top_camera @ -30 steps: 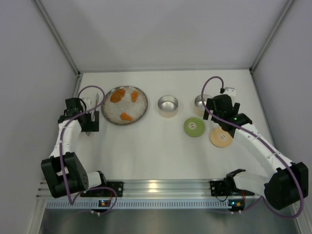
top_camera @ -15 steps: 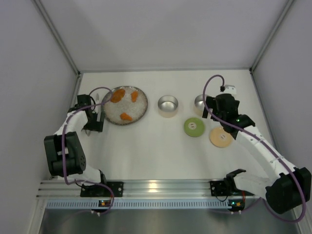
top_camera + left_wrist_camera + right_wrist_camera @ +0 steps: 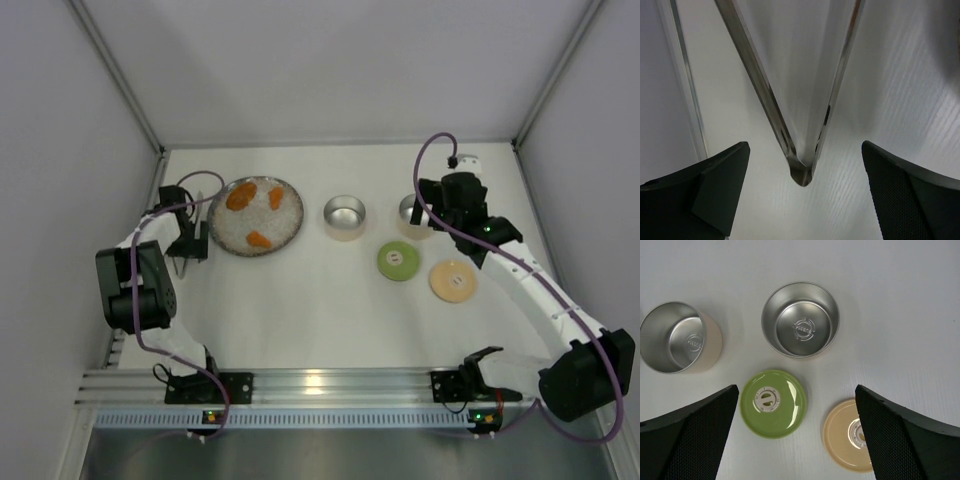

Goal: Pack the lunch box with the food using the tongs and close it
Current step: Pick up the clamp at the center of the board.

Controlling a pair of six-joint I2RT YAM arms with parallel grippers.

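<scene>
Tins [image 3: 800, 319], two of them, stand empty and uncovered in the upper half of the right wrist view. A green lid [image 3: 773, 403] and a tan lid [image 3: 847, 435] lie flat on the bench [image 3: 320, 310] just below, apart from the tins. Food [image 3: 259, 239], three orange chunks, sits on the plate [image 3: 288, 222] at upper left of the top view, so nothing is packed yet. Tongs [image 3: 801, 172] lie on the bench left of the plate. The left hand [image 3: 805, 150] is open, its fingers either side of the joined end without touching it. The right hand [image 3: 796, 390] hangs open over the lids, holding nothing. Left to do, as I judge it: grip the tongs, carry each chunk to a tin, fit both lids. The side wall [image 3: 110, 200] runs close beside the tongs, and the right arm [image 3: 520, 280] hides part of one tin in the top view.
</scene>
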